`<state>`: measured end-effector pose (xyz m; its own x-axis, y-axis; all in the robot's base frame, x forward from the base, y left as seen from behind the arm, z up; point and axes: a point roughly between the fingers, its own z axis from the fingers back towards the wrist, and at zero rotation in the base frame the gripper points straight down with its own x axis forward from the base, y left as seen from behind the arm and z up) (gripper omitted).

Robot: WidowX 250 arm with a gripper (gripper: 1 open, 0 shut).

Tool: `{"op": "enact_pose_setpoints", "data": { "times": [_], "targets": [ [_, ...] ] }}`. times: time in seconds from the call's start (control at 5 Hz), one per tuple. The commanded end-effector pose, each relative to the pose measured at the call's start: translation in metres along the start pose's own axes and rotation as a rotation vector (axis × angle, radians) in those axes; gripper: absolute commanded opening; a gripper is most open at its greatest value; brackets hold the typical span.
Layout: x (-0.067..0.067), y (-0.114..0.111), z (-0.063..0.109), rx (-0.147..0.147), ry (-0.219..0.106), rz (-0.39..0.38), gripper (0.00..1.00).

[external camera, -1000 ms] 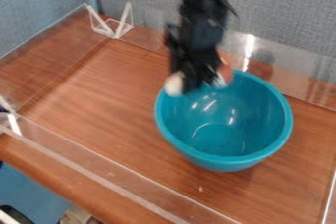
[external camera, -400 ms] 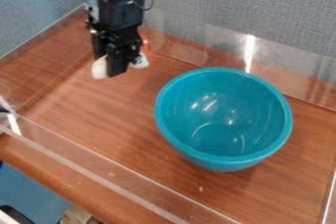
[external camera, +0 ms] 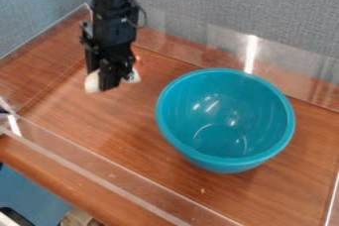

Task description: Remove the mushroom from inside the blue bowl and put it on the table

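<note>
the step in hand, as i judge it, is setting the mushroom (external camera: 95, 80) down on the table (external camera: 79, 121); the gripper (external camera: 111, 74) hangs nose-down over the wood at about ten o'clock from the blue bowl (external camera: 225, 119), well apart from its rim; its fingers are pinching the mushroom, of which only pale bits show at the lower left and lower right of the dark fingertips, very near the tabletop, though i cannot tell whether it touches; the bowl itself is empty, so the lifting half of the task looks done; to finish well, lower slowly until the mushroom bears on the wood, then part the fingers only a little and lift straight up, so nothing drags or tips; keep clear of the low clear wall toward nine o'clock; as to how the mushroom points, the fingers hide most of it; one cream part juts toward eight o'clock, which hints at a tilted long axis, but cap and stem cannot be told apart here, so release gently in case it rolls
</note>
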<state>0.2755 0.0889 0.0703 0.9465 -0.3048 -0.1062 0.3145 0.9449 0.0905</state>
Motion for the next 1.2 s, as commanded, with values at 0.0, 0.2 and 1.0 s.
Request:
{"op": "enact_pose_setpoints", "data": {
  "times": [0.0, 0.2, 1.0],
  "targets": [
    [0.001, 0.008, -0.002, 0.023, -0.013, 0.017, 0.00],
    [0.002, 0.010, -0.010, 0.025, -0.001, 0.013, 0.00],
    [0.000, 0.015, -0.020, 0.032, 0.014, 0.028, 1.00]
  ]
}}
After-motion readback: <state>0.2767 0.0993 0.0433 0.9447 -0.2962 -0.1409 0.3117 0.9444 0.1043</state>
